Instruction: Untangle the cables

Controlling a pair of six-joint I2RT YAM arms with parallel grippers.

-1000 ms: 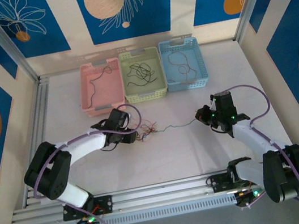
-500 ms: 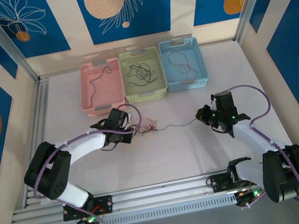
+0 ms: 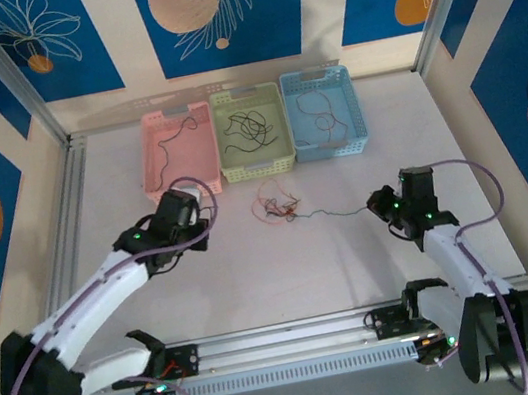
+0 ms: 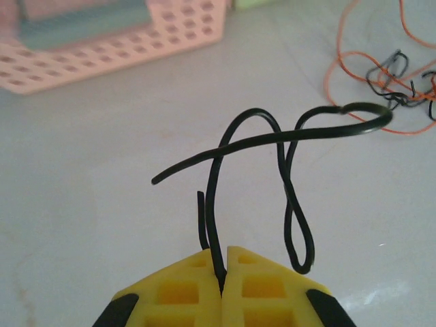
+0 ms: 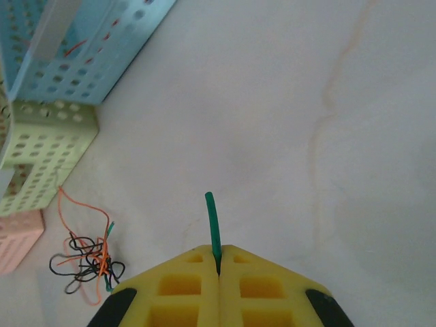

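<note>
In the left wrist view my left gripper (image 4: pixel 223 255) is shut on a black cable (image 4: pixel 272 136), which loops out in front of it, apart from the rest. A tangle of orange, black and green cables (image 3: pixel 276 206) lies mid-table, right of the left gripper (image 3: pixel 201 215). From that tangle (image 5: pixel 85 262) a thin green cable (image 3: pixel 338 212) stretches right to my right gripper (image 3: pixel 380 206). The right gripper (image 5: pixel 218 257) is shut on the green cable's end (image 5: pixel 212 225), with a short stub poking out past its fingertips.
Three baskets stand in a row at the back: pink (image 3: pixel 182 189), pale green (image 3: pixel 259 169) and blue (image 3: pixel 332 150), each with loose cables inside. The pink basket's wall (image 4: pixel 102 51) is just beyond the left gripper. Aluminium rails run along the table's left and near edges.
The left gripper closed on the black cable and drew back left, pulling it from the tangle. The right gripper moved right and nearer with the green cable. The tangle shifted right and farther back.
</note>
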